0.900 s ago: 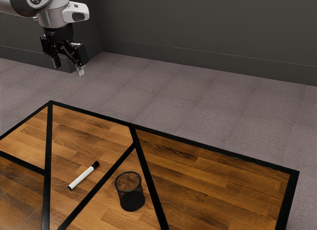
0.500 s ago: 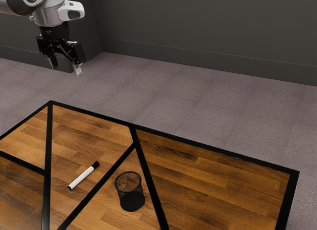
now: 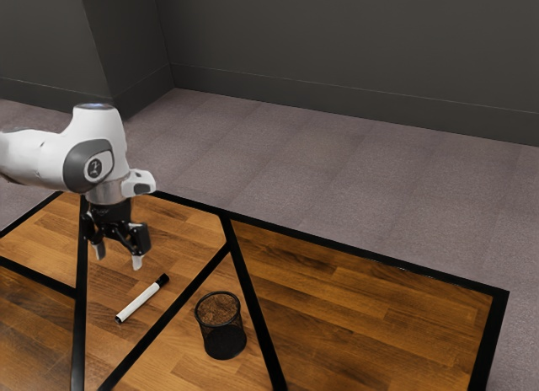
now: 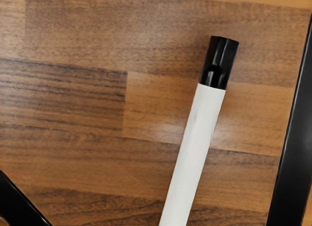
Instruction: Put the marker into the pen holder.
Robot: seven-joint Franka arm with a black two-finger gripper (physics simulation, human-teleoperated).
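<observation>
Much lower now, fingers [image 3: 137, 261] nearer marker [image 3: 141, 301]

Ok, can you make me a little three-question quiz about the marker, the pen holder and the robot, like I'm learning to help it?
1. True or false: the pen holder stands upright on the table.
2. What colour is the cap of the marker?
a) red
b) black
c) blue
3. Fill in "open" or "shut": the gripper is ____.

Key: 1 true; 2 b; 3 open
</observation>
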